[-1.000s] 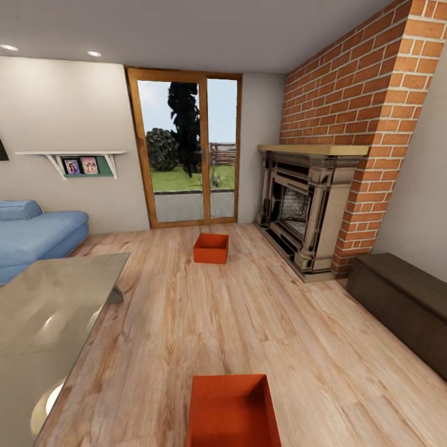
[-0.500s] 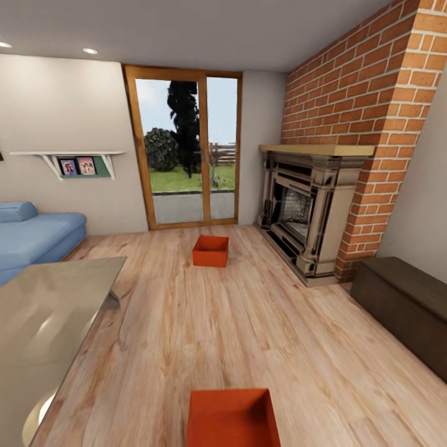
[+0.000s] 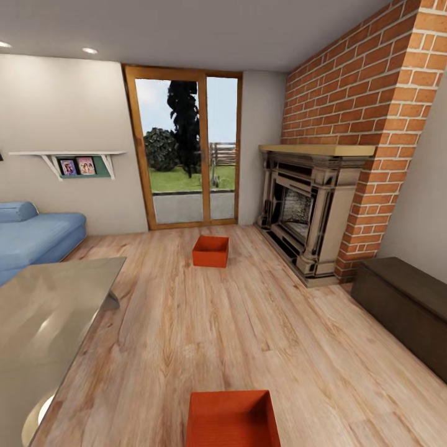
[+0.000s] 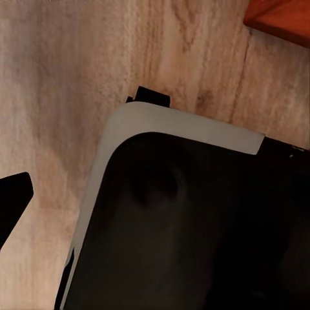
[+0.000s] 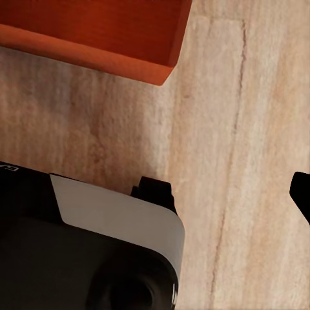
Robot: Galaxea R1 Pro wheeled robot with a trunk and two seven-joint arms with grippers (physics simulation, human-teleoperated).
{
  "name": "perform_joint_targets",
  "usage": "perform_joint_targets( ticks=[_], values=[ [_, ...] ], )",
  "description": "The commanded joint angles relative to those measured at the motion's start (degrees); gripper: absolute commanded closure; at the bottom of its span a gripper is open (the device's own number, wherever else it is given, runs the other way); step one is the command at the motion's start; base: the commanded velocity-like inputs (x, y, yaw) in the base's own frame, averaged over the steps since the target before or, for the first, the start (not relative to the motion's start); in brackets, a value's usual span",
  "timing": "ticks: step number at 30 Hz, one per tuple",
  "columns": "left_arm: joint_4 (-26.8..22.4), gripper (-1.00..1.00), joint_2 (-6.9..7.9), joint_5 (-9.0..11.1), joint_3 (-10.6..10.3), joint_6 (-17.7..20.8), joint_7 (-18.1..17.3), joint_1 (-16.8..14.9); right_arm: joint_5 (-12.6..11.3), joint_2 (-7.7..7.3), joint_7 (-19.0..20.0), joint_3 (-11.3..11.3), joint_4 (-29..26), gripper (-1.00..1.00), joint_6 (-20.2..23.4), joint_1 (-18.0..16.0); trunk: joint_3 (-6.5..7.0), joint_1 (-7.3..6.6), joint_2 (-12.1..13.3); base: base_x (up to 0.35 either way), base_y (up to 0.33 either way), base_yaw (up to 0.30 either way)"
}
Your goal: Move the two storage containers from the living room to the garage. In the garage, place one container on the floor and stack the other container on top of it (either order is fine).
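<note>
Neither claw's opening can be told: the left wrist view gives a dark finger tip (image 4: 14,194) at the frame edge, the right wrist view another (image 5: 301,191), and no second finger to judge the gap. Nothing lies between them; both arms hang low beside the robot's black and grey base (image 4: 194,213), pointing down at the wood floor (image 5: 245,116), a tucked pose that suits driving rather than reaching.

Just beyond the base sits the near bin (image 3: 231,417), an orange-red open box on the planks straight ahead of the robot; its corner shows in the right wrist view (image 5: 97,32) and in the left wrist view (image 4: 281,19). It appears empty and squarely faced, so a two-handed lift from both sides looks the likely plan.

The far bin (image 3: 210,250) rests well apart, mid-room, before the glass door (image 3: 186,149) and near the fireplace (image 3: 304,211). A glass tabletop (image 3: 49,316) and blue sofa (image 3: 34,236) stand to the left, a dark chest (image 3: 403,304) to the right. Both bins are on the living-room floor, so the carrying has not begun.
</note>
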Motion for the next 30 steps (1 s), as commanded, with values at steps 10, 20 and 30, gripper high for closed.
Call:
perform_joint_targets(
  ticks=[10, 20, 30],
  values=[
    [-0.03, -1.00, 0.06, 0.40, -0.07, 0.20, -0.23, -0.01, -0.52, 0.03, 0.01, 0.48, 0.09, -1.00, -0.20, -0.06, -0.06, 0.00, -0.03, 0.000, -0.151, 0.000],
    [0.23, -1.00, 0.10, 0.47, 0.00, 0.09, -0.14, -0.01, -0.56, 0.03, 0.01, 0.48, 0.09, -1.00, -0.16, -0.04, -0.06, 0.00, -0.03, 0.000, -0.080, 0.000],
    [0.35, -1.00, 0.05, 0.49, 0.00, 0.09, -0.14, -0.01, -0.59, -0.14, -0.27, 0.39, 0.09, -1.00, -0.32, -0.03, -0.06, 0.00, -0.03, 0.000, -0.001, 0.000]
  ],
)
